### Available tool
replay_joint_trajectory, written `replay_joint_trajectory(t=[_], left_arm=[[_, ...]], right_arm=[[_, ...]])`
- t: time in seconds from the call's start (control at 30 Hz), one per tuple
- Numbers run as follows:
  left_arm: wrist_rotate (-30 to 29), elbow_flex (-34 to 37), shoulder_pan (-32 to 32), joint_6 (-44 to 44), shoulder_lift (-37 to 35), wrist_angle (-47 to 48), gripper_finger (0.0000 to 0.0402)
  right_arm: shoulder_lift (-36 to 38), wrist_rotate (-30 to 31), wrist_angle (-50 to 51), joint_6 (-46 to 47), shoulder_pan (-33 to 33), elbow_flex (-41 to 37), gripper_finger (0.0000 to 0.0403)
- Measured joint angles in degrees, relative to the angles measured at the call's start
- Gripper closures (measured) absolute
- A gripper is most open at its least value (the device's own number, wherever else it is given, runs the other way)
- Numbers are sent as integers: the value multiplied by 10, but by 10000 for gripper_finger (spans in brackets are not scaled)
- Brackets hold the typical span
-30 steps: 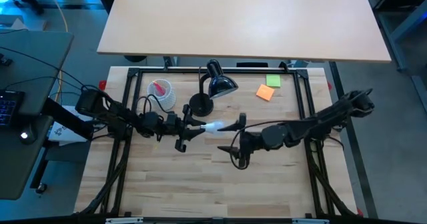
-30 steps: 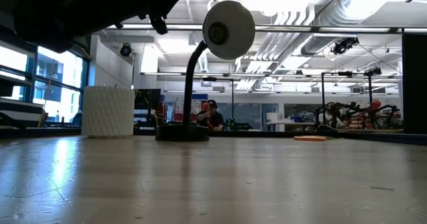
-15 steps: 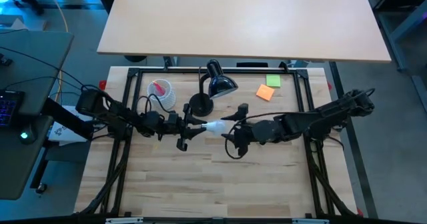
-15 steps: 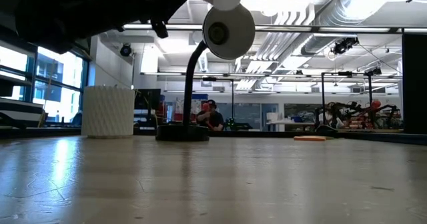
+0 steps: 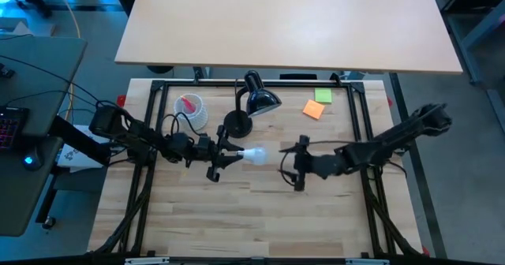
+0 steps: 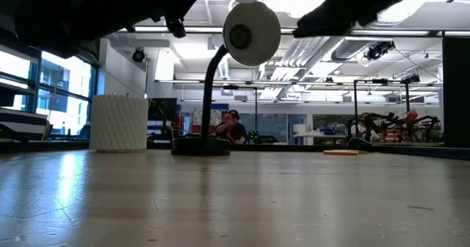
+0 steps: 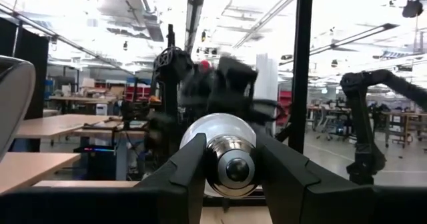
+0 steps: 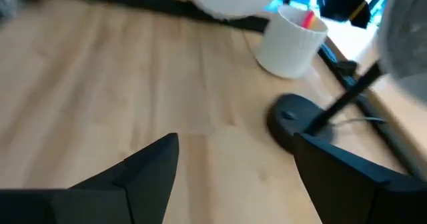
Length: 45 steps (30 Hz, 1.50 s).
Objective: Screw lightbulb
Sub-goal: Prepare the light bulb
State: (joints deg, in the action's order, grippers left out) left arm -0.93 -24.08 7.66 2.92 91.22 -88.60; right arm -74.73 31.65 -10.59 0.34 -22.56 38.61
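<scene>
Pale wooden desk [image 5: 237, 210], bulb held by one arm alone.
Left claw [image 5: 230, 154] grips the small white frosted lightbulb [image 5: 252, 154] by its silvery base; right claw [image 5: 293, 163], fingers spread, has let go and drawn back, leaving the black desk lamp [image 5: 251, 103] beyond for screwing.

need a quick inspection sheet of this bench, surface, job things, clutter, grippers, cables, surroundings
surface: pale wooden tabletop in a black frame.
job's things: small white frosted lightbulb held above the table; black desk lamp stands at the back, socket empty.
clutter: white ribbed cup holding pink items; orange and green sticky notes.
grippers: left gripper shut on the lightbulb's screw base; right gripper open, empty, apart from the bulb.
cables: lamp cord runs off the back edge.
surroundings: second light desk behind; person seated far off.
</scene>
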Motion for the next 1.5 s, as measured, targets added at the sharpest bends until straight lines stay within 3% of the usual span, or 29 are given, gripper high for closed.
replay_joint_trajectory(t=[0.17, 0.3, 0.4, 0.53, 0.7, 0.83, 0.9, 1.0, 1.13, 1.37, 1.5], left_arm=[[-2, 0, -2, 14, 0, 1, 294], [-11, 0, -2, 15, 0, 1, 293], [-27, 0, -2, 15, 0, 3, 294], [-34, 0, -2, 20, 0, 1, 294], [-36, 0, -2, 28, 0, 2, 294], [-36, 0, -2, 26, 0, 3, 294], [-36, 0, -2, 26, 0, 3, 294], [-36, 0, -2, 25, 0, 3, 294], [-36, 0, -2, 23, 0, 3, 294], [-36, 0, -2, 19, 0, 3, 294], [-36, 0, -2, 19, 0, 3, 294]], right_arm=[[-24, -73, -216, 13, 1, -102, 112], [-36, -150, -272, -23, 15, -124, 112], [-37, -168, -291, -66, 25, -108, 112], [-37, -147, -331, -146, 35, -71, 112], [-36, -28, -328, -176, 37, -7, 111], [-36, 117, -243, -232, 37, 51, 111], [-36, 151, -173, -260, 38, 78, 111], [-36, 153, -88, -291, 42, 109, 111], [-36, 153, -38, -197, 39, 135, 111], [-9, 212, 110, -168, 30, 181, 111], [31, 180, 184, -105, 31, 184, 111]])
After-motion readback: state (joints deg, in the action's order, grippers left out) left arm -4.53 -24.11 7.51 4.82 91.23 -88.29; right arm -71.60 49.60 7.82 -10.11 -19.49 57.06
